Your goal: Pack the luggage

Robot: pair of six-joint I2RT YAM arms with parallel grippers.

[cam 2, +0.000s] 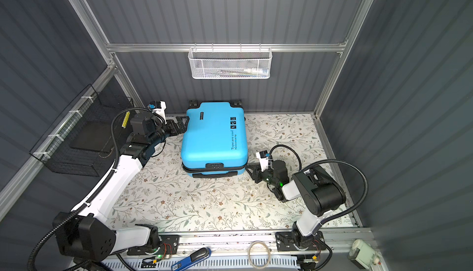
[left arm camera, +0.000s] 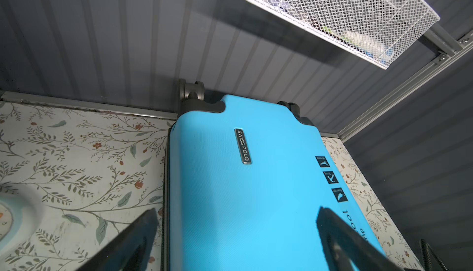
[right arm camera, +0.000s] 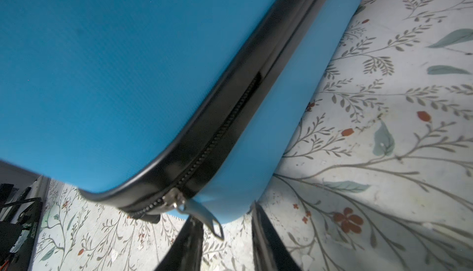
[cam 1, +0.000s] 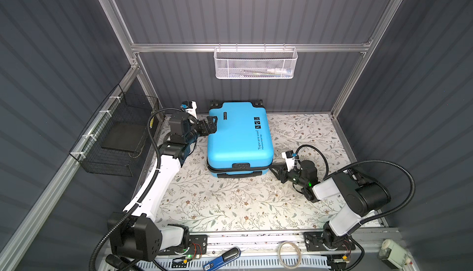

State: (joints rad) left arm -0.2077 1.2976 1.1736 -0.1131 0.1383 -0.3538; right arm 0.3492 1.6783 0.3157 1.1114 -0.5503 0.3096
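The luggage [cam 1: 238, 139] [cam 2: 213, 139] is a bright blue hard-shell suitcase, lying flat and closed at the back middle of the floral table, wheels toward the back wall. My left gripper [cam 1: 213, 125] [cam 2: 183, 124] [left arm camera: 238, 209] is open at its back left corner. One finger hangs over the lid, the other over the table beside the edge. My right gripper [cam 1: 275, 168] [cam 2: 252, 170] [right arm camera: 225, 213] is low at the front right corner, its jaws narrowly apart. The silver zipper pull [right arm camera: 202, 212] hangs between them, close to one finger. The black zipper [right arm camera: 230, 118] runs along the seam.
A white mesh basket [cam 1: 255, 62] [cam 2: 229, 63] [left arm camera: 345, 14] hangs on the back wall above the suitcase. A black wire basket [cam 1: 115, 139] [cam 2: 76, 139] is fixed to the left wall. A blue tool [cam 1: 222, 258] and a cable coil [cam 1: 289, 254] lie on the front rail.
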